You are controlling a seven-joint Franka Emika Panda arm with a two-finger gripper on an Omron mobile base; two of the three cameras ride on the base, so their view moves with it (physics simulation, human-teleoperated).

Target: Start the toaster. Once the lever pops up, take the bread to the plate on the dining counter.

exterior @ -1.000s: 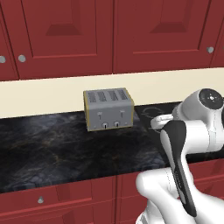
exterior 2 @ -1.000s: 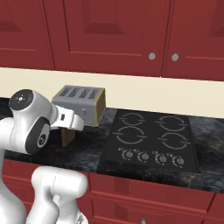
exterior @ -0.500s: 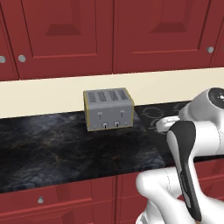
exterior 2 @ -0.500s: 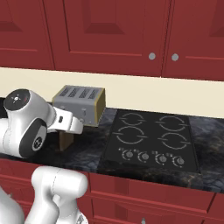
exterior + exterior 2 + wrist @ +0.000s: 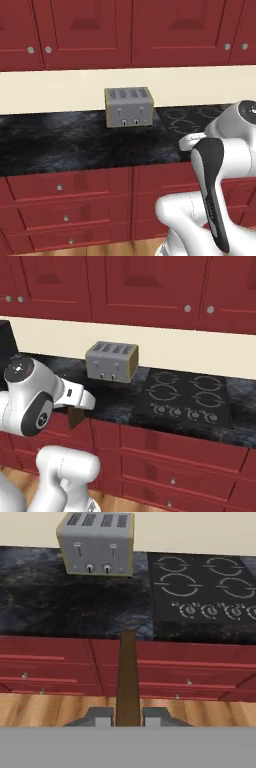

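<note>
Left base view: the toaster [image 5: 128,106] stands at the back of the black worktop [image 5: 60,142], slots empty. The arm is drawn back at lower right, clear of the worktop edge.

Right base view: the bread [image 5: 76,417] hangs below the wrist, in front of the worktop edge, well apart from the toaster.

Hand view: the tool [image 5: 128,718] is clamped on the bread, seen edge-on between the fingers [image 5: 101,716]. Judgement: carrying step in hand; next move calls for turning the base toward the dining counter and finding the plate.
</note>
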